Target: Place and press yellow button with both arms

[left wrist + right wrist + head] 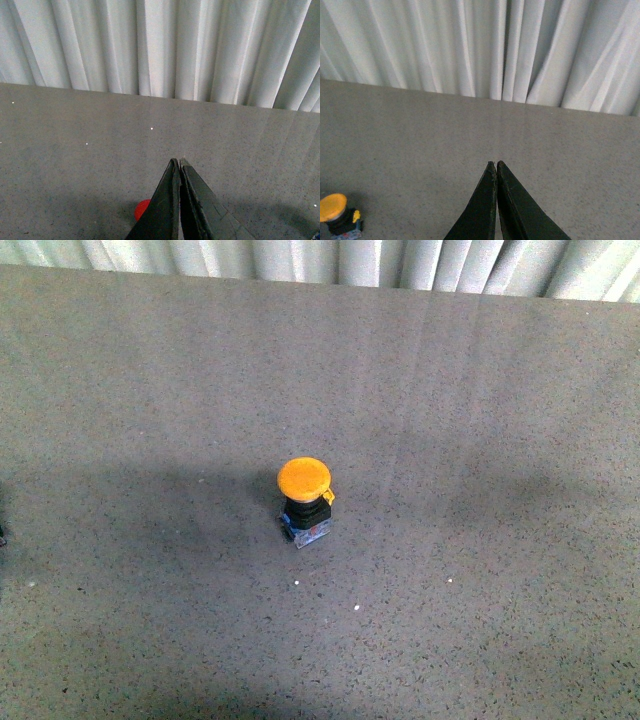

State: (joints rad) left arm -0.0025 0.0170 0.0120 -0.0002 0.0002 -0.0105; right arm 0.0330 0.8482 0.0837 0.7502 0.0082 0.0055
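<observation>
The yellow button (304, 500) stands upright on the grey table near the middle of the front view, orange-yellow cap on top, black collar and bluish base below. It also shows in the right wrist view (337, 215), off to one side of my right gripper (495, 163) and apart from it. That gripper is shut and empty, above the table. My left gripper (179, 161) is shut and empty too, above bare table. Neither arm shows in the front view.
A small red round thing (141, 210) lies on the table, partly hidden behind my left gripper's finger. A white pleated curtain (330, 260) hangs along the table's far edge. The speckled grey tabletop (480, 440) spreads around the button.
</observation>
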